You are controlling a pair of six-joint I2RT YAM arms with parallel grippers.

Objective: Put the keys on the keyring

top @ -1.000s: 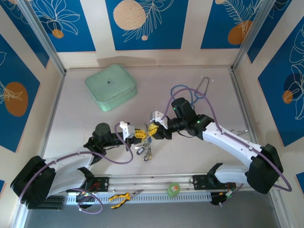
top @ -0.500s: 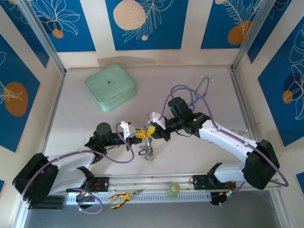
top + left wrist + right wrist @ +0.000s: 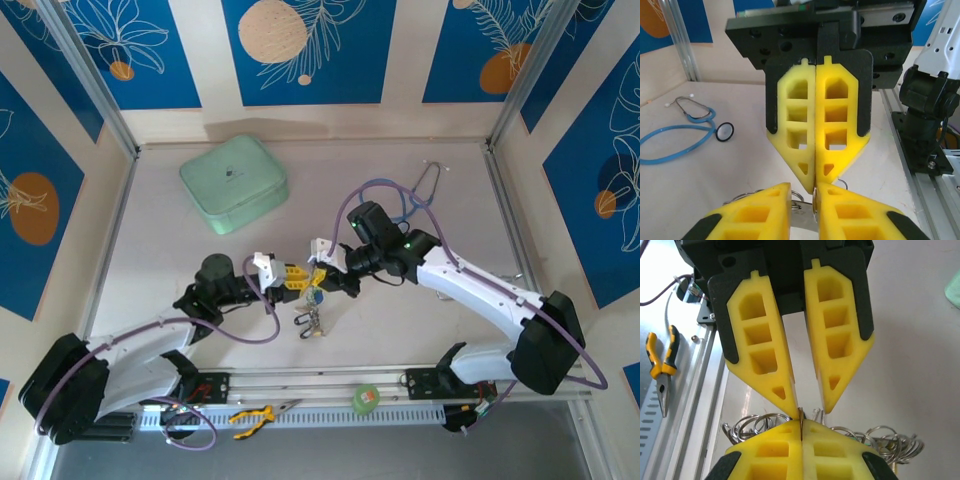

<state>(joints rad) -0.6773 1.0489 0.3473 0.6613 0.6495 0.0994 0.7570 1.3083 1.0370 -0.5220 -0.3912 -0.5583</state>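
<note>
Keys are hanging as one tangled bunch of wire loops and tags just below the point where the two grippers are meeting, over the middle of the table. I cannot tell whether the lowest loops are touching the surface. The keyring cannot be separated from the bunch in these views. A thin metal piece, seen edge-on, is sticking up out of the bunch; whether it is a key blade or part of the ring is not clear. The right gripper is clamping fully closed on this piece. The left gripper, nose to nose with it, is standing with a narrow gap between its tips, and whether its pads are pressing the metal I cannot tell. Risks as judged from here: the bunch's weight may be resting on one pinch at a thin edge, so the piece may be pivoting or sliding between the soft yellow pads and the bunch dropping to the table. The tips are sitting so close that any sideways correction is risking finger-on-finger contact. The loose loops crowding beside the grip are likely to snag a fingertip or block the ring's opening.
</note>
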